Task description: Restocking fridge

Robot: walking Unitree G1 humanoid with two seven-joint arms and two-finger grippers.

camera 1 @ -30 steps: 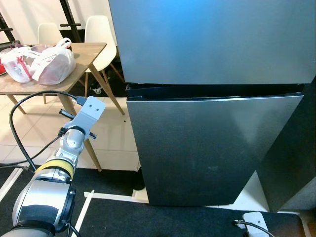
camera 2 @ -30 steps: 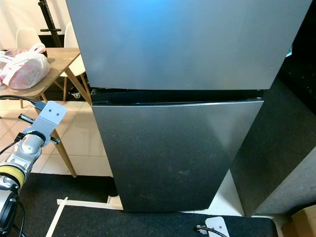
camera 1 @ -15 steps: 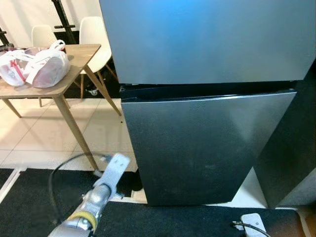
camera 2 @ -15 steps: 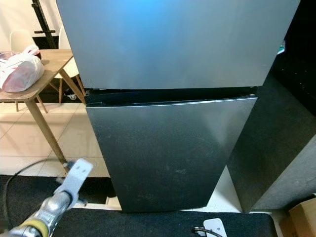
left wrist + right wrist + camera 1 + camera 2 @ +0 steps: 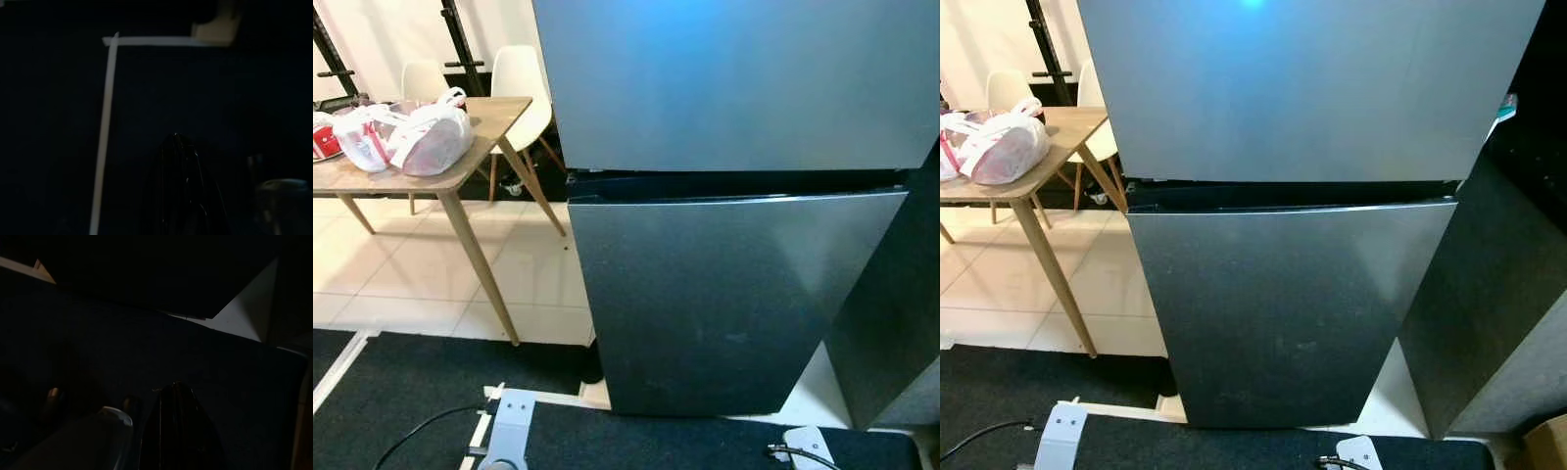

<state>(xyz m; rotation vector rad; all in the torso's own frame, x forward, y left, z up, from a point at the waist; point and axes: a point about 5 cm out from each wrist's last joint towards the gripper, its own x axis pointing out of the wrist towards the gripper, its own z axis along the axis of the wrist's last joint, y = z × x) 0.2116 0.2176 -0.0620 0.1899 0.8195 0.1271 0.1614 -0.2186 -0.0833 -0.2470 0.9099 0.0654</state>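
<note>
The fridge point(image 5: 734, 196) stands directly ahead, a two-door unit in dark grey metal; the upper door point(image 5: 734, 78) and the lower door point(image 5: 724, 304) are both closed, with a dark horizontal gap between them. To the robot's left of the fridge stands a wooden counter point(image 5: 494, 122) on slanted legs, and on its top rest white plastic bags point(image 5: 416, 137) with pink and red contents showing through — they lie well apart from the fridge. Behind the counter are two white chairs point(image 5: 524, 83) against a pale wall. The floor beside the counter is light tile point(image 5: 401, 284); in front of the fridge lies a dark mat point(image 5: 411, 382) marked with a strip of white tape point(image 5: 105, 127). The left arm hangs low, its silver wrist bracket point(image 5: 507, 436) and a black cable point(image 5: 416, 436) visible at the lower edge of the left eye view, above the mat. The left end effector point(image 5: 182, 196) appears in the left wrist view as a single dark tapered shape over the mat, very dimly lit; whether its fingers are parted or together cannot be told, and nothing is seen in its hold. The right end effector point(image 5: 177, 431) appears in the right wrist view in the same way — dark, over the mat, with the degree of opening not discernible. A small white part of the right arm point(image 5: 813, 443) with a cable shows at the lower right edge of the left eye view.
</note>
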